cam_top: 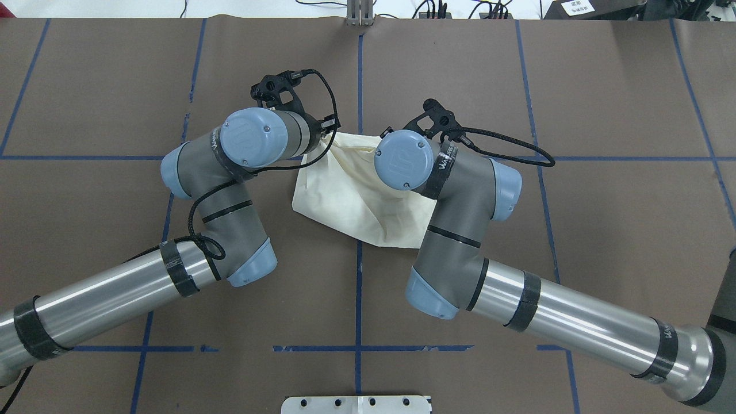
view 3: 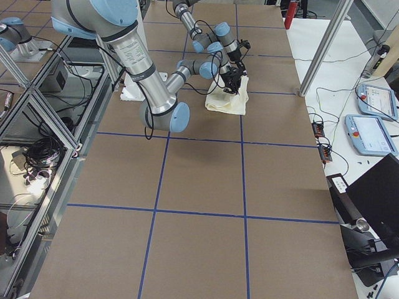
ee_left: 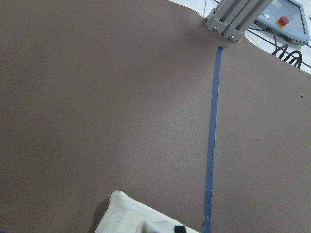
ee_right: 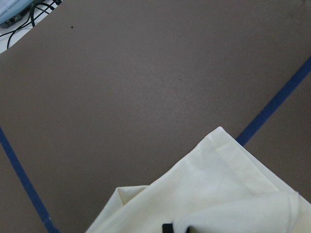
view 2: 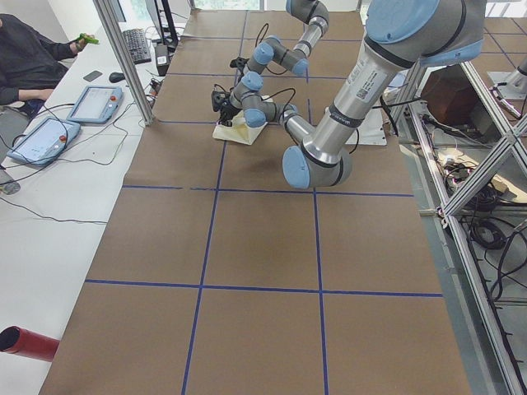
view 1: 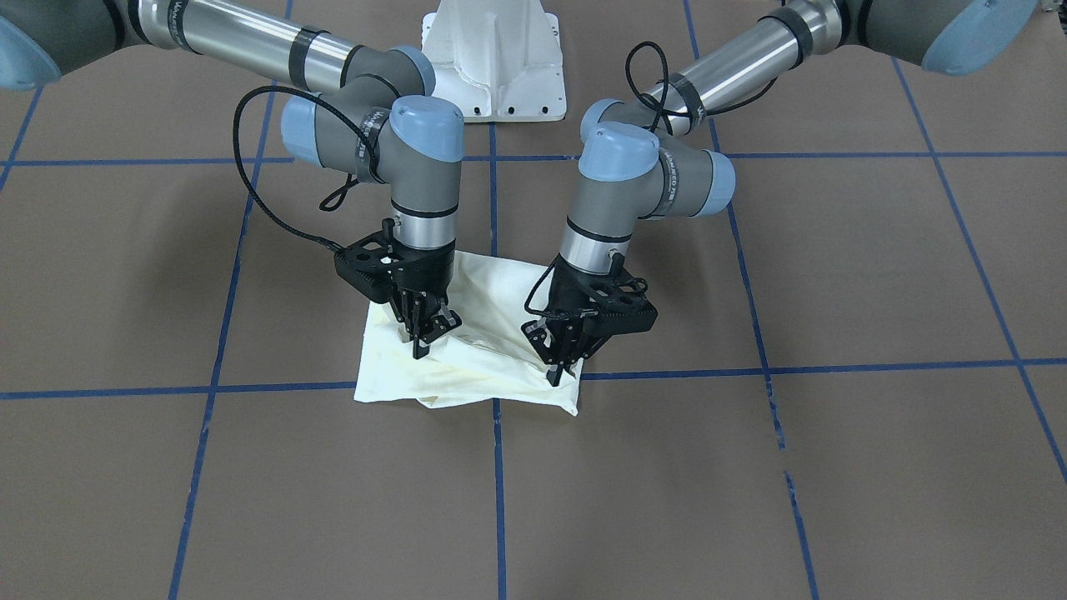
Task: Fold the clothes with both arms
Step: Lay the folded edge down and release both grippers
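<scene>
The cream T-shirt lies bunched into a rough square on the brown table, plain side up, with no print showing. It also shows in the overhead view, in the left wrist view and in the right wrist view. My left gripper points down at its front corner on the view's right, shut on a pinch of cloth. My right gripper stands over the opposite side, shut on the fabric there. Creases run between the two grips. From overhead, the wrists partly hide both grippers.
The white pedestal base stands behind the shirt. Blue tape lines grid the table. A seated person and teach pendants are at a side bench beyond the table's far edge. An aluminium post stands there.
</scene>
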### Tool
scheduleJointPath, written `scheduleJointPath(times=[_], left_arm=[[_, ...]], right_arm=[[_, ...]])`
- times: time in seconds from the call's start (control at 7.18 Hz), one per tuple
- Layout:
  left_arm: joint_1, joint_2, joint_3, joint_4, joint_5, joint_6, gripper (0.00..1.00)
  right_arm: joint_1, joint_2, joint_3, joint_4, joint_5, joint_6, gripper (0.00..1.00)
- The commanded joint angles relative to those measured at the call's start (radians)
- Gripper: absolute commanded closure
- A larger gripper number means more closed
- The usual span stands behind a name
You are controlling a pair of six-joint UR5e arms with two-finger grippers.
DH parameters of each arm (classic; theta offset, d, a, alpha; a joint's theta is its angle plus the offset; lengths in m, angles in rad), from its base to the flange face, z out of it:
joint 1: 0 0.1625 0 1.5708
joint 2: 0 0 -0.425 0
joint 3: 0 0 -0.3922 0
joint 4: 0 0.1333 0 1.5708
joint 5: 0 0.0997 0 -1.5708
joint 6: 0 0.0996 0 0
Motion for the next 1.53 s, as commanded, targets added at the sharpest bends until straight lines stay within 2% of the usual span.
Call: scheduleJointPath(times=[0.0,0.14,0.42,0.56,0.7,0.84,1.39], left_arm=[[0.0,0.003,0.001,0.0,0.0,0.093,0.03],[-0.003,0.007,-0.006,-0.002,-0.003,0.138,0.0],[-0.054,0.039,-0.034,-0.016,-0.16,0.248,0.0],[-0.063,0.125,-0.104,-0.101,-0.2,0.314,0.0],[-0.06,0.197,-0.123,-0.244,-0.223,0.319,0.0],[-0.037,0.22,-0.117,-0.372,-0.228,0.32,0.0],[0.04,0.215,-0.085,-0.49,-0.23,0.315,0.0]], right_arm=[[0.0,0.005,-0.022,0.01,-0.003,-0.128,0.01],[0.018,0.005,-0.02,0.01,0.011,-0.161,0.0],[0.103,-0.007,0.042,0.016,0.223,-0.356,0.0],[0.13,-0.058,0.123,0.015,0.288,-0.464,0.0],[0.131,-0.093,0.179,0.015,0.296,-0.484,0.0],[0.131,-0.098,0.184,0.015,0.295,-0.483,0.0],[0.129,-0.098,0.182,0.015,0.288,-0.485,0.0]])
